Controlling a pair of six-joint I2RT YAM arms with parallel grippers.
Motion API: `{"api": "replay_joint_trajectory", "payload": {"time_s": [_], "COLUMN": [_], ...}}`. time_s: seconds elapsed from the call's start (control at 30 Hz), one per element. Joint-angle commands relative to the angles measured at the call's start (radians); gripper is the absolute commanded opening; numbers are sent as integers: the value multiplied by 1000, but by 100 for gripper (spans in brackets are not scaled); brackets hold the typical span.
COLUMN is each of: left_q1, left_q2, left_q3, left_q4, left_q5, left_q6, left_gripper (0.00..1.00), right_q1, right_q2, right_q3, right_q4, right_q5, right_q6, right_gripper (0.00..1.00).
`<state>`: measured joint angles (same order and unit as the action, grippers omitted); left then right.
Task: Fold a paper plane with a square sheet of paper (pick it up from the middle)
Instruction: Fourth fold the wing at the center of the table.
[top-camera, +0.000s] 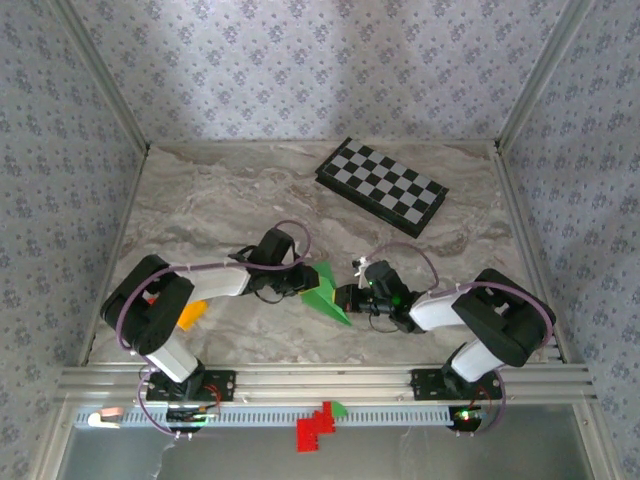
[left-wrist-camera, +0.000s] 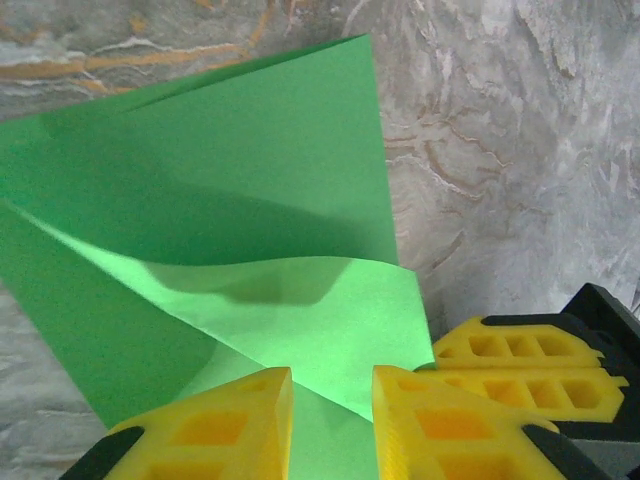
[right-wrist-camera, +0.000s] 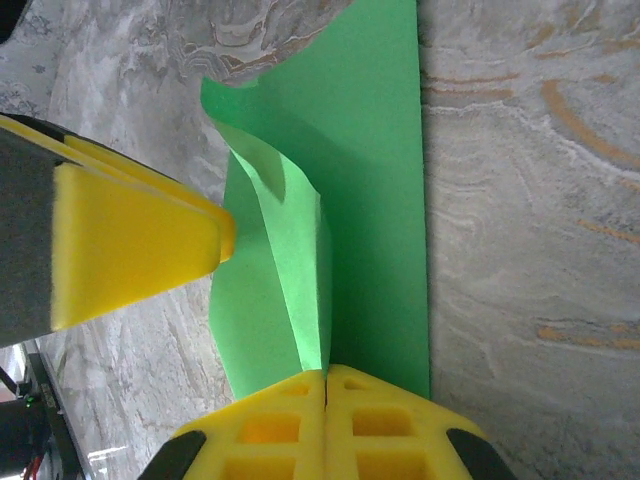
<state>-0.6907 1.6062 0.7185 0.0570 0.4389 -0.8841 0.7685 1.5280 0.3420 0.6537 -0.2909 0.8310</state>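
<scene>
Sheet: the square sheet of paper (top-camera: 326, 292), bright green and already partly folded, lies on the marbled table (top-camera: 220, 200) just below the centre of the top view, between the tips of the two arms.
Long axis: in the top view we read it as running from upper left down to a point at lower right. In the right wrist view it runs straight up the frame, away from the fingertips.
Right gripper (right-wrist-camera: 326, 385): its fingers are pressed together at the bottom centre of its own view. A raised ridge of paper runs into the seam between them, so we take it as pinched on the sheet's near end.
Left gripper (left-wrist-camera: 332, 400): the jaws stand apart at the bottom of its view with a loose, curling flap showing in the gap. We see no pinch on it.
Direction from the left gripper: the sheet spreads upward and to the left of that frame. The right arm's yellow fingers sit just beside it at lower right.
Nearer arm: both are at the sheet, but the right one has the hold, which leaves the left as the free one.
Coming move, as we judge it: the left works the lifted flap along the long axis while the right anchors the end.
Risk: if that pinch slips, the crease would skew.
</scene>
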Motion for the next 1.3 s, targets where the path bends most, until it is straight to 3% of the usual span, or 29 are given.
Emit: {"api": "replay_joint_trajectory", "payload": {"time_s": [0.0, 0.33, 1.27], "left_q1": [16, 50, 13], "left_q2": [-15, -19, 156], "left_q3": [-7, -13, 116], "left_q4": [10, 29, 47], "left_q5": [-18, -35, 13], "left_q6": [-10, -18, 8], "left_gripper": [27, 27, 27], "right_q1": [5, 6, 8], "right_q2": [-5, -6, 60], "right_q3": [-21, -60, -118], "right_q4": [27, 112, 265], "right_q5": [27, 35, 45], "right_q6": [13, 18, 27], "right_gripper": [2, 0, 0]}}
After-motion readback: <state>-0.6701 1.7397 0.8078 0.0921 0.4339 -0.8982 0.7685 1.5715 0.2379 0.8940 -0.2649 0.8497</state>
